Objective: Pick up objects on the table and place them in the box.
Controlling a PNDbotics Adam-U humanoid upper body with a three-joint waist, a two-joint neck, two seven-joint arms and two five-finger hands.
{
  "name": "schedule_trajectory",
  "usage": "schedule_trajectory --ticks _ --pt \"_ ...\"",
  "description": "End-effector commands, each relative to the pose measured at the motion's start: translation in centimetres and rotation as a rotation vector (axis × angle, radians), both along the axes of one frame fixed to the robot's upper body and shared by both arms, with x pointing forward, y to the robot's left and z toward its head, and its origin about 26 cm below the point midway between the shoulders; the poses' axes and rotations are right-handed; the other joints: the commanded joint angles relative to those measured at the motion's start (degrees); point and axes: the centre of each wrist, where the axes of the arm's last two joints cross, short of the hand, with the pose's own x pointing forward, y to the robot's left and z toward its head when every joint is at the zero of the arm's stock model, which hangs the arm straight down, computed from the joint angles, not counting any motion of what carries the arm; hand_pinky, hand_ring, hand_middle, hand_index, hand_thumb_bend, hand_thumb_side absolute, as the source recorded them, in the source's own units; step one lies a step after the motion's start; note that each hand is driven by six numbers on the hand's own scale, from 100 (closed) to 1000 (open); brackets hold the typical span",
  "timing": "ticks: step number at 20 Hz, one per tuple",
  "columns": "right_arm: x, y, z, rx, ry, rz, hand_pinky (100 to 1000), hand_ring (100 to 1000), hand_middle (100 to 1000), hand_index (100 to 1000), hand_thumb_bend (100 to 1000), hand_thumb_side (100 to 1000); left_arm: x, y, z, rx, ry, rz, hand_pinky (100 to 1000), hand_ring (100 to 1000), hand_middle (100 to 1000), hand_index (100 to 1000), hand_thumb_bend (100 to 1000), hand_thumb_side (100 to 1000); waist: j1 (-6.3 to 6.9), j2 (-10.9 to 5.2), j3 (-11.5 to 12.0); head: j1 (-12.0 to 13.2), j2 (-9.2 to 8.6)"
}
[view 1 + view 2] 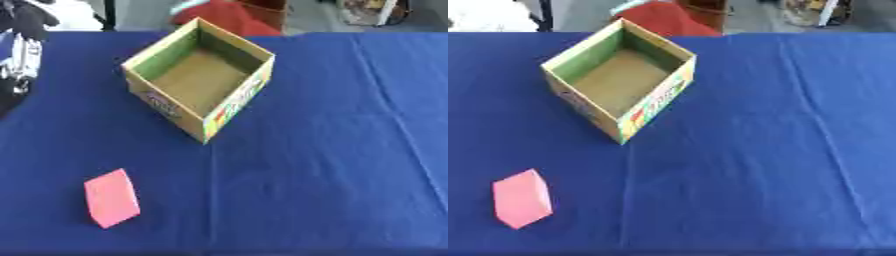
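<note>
An open cardboard box point(248, 98) with colourful printed sides stands on the blue tablecloth at the upper middle, turned corner-on, and its inside looks empty. A pink block point(111, 198) lies alone on the cloth at the lower left, well in front of the box. A black and silver part of my left hand point(19, 55) shows at the far left edge of the left eye view, level with the box and apart from both things. My right hand appears in neither view.
The blue-covered table point(332, 150) fills most of the view, and its front edge runs along the bottom. Beyond the far edge sit a red object point(662, 17) and other clutter on the floor.
</note>
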Motion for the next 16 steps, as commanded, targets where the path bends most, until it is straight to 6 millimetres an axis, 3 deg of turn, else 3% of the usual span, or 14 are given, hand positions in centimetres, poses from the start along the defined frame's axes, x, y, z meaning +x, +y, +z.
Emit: schedule_trajectory --ticks 1,10,16 --pt "-0.5 -0.3 1.2 -0.043 -0.033 -0.014 697 755 857 786 100 997 -0.5 1.0 1.0 0.13 0.005 0.033 505 596 661 804 100 763 0.33 -1.01 -0.1 -0.5 -0.54" --pt "-0.6 -0.4 1.1 -0.065 -0.02 -0.017 697 755 857 786 100 996 -1.6 3.7 1.3 0.521 0.163 0.154 637 691 735 840 173 800 1.46 -1.62 0.1 -1.0 -0.12" --pt "-0.6 -0.5 1.0 -0.075 -0.012 -0.02 697 755 858 786 100 997 -2.1 4.5 1.0 0.706 0.312 0.186 701 752 778 869 283 790 2.04 -1.91 0.2 -1.6 0.27"
